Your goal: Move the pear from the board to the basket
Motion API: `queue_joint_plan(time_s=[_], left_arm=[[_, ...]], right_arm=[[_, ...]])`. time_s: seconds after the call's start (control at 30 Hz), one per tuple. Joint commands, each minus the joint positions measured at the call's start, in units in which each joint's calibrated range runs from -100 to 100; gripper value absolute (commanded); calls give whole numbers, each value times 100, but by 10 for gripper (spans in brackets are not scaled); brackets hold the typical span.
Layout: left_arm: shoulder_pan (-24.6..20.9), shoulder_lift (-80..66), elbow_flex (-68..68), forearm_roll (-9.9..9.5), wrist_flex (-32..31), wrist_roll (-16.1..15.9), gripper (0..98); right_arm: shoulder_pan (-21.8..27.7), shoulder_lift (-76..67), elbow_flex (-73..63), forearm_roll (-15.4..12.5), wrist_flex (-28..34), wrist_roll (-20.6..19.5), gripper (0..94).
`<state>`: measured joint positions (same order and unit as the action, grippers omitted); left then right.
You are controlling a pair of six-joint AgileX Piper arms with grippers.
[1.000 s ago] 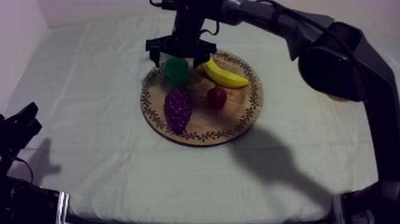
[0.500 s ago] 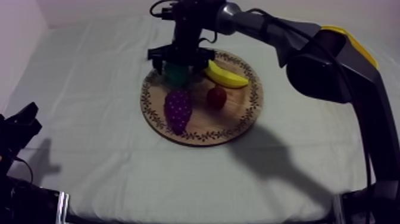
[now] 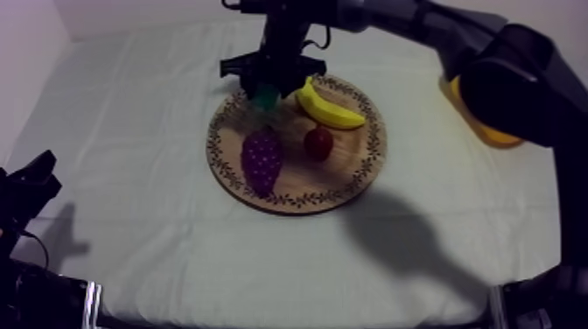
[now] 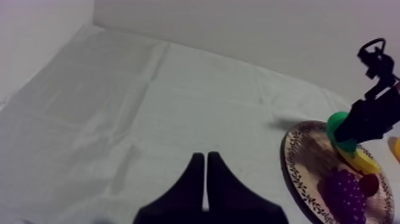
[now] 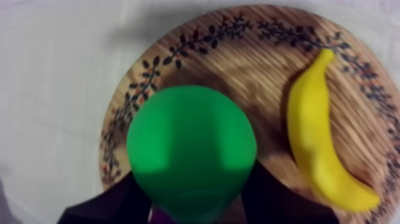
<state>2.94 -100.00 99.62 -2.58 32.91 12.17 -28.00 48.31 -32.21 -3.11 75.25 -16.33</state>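
The right hand [image 3: 268, 86], closed round the green pear [image 5: 191, 149], holds it over the far rim of the wooden board [image 3: 350, 175] beside the banana [image 3: 331, 107]; grapes [image 3: 262, 157] and a small red fruit [image 3: 318, 142] lie nearer, the yellow basket [image 3: 486, 131] well apart at the right of the tabletop [image 3: 131, 175].

R arm [image 3: 525, 83]: dark grey-to-black shell, big rounded joint housing, then slimmer grey tube link w/ lighter sheen. R gripper [image 3: 271, 77]: black, wide crossbar body w/ two short fingers. L arm [image 3: 26, 188]: black, angular, blocky outline; pale silvery band lower down. L gripper [image 4: 205, 159]: two matte black fingers, broad at root, tapering to narrow tips.
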Motion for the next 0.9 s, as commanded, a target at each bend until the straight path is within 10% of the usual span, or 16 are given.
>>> queue_joint_plan(time_s=[0.0,0.47,0.87], left_arm=[[-1,0,5,2,-1,2,1],[-1,0,5,2,-1,2,1],[-1,0,5,2,-1,2,1]], right_arm=[[-2,-972,853,-7,-62,27,296],[487,-4321,2694,0,267,257,308],[2052,-5865,3600,24,466,756,319]])
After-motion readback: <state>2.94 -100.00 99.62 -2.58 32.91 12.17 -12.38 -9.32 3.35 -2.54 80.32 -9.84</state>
